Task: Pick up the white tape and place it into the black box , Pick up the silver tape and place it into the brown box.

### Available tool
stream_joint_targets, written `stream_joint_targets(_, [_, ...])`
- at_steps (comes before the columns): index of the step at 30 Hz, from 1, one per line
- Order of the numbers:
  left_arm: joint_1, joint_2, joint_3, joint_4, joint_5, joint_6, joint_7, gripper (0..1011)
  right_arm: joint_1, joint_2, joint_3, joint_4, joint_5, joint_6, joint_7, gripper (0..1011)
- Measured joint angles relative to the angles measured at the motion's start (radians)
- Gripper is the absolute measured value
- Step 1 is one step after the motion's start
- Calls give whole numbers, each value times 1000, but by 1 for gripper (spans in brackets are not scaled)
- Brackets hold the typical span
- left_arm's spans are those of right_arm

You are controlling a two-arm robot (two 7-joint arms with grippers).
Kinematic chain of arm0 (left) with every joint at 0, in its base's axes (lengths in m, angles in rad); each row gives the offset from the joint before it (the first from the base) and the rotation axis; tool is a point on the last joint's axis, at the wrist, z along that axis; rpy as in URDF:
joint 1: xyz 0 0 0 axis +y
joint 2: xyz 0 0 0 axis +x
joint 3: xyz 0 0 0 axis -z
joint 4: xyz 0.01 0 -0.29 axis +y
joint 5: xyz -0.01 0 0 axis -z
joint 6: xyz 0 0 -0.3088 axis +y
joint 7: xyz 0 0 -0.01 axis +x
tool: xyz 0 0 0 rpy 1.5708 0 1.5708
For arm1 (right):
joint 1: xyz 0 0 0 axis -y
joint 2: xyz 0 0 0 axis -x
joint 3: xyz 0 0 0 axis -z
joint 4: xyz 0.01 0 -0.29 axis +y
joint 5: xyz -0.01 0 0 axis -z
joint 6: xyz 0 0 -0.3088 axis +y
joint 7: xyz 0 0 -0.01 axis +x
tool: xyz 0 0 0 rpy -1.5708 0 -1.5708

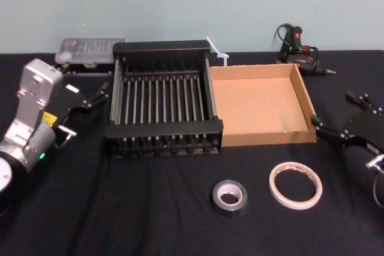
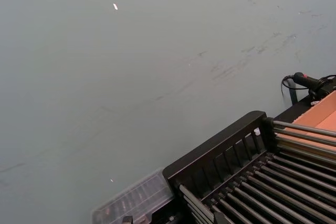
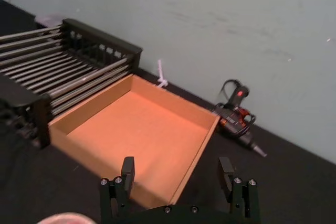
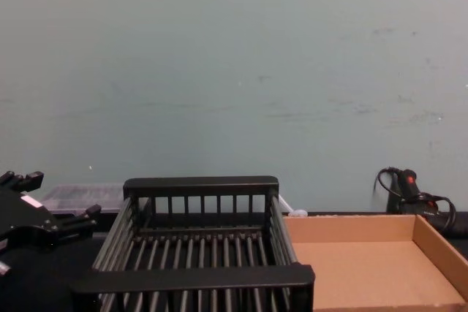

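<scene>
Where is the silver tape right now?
In the head view, the silver tape lies on the table in front of the black box, with the white tape to its right.

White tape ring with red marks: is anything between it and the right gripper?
Nothing visible does. The white tape ring lies on black cloth; the open right gripper hovers farther right, near a corner of the tan cardboard tray.

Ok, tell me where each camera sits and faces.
Head: high, looking down on the black box, brown box, silver tape and white tape; left gripper and right gripper, both open, at the sides.
Chest: low, looking across the black box to the wall; left gripper lower left.
Left wrist: over the black box's corner, facing the wall.
Right wrist: above the brown box, its own open fingers in front.
All four share the black box.
</scene>
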Motion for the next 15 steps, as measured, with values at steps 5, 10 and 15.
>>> stream_joint_targets(5, [0, 0, 0, 0, 0, 0, 0, 1001, -26, 6, 11, -14, 16, 27, 26, 1002])
stream_joint_targets(10, [0, 0, 0, 0, 0, 0, 0, 1001, -47, 9, 16, -26, 36, 75, 60, 1002])
stream_joint_targets(15, [0, 0, 0, 0, 0, 0, 0, 1001, -59, 9, 18, -33, 46, 123, 80, 1002])
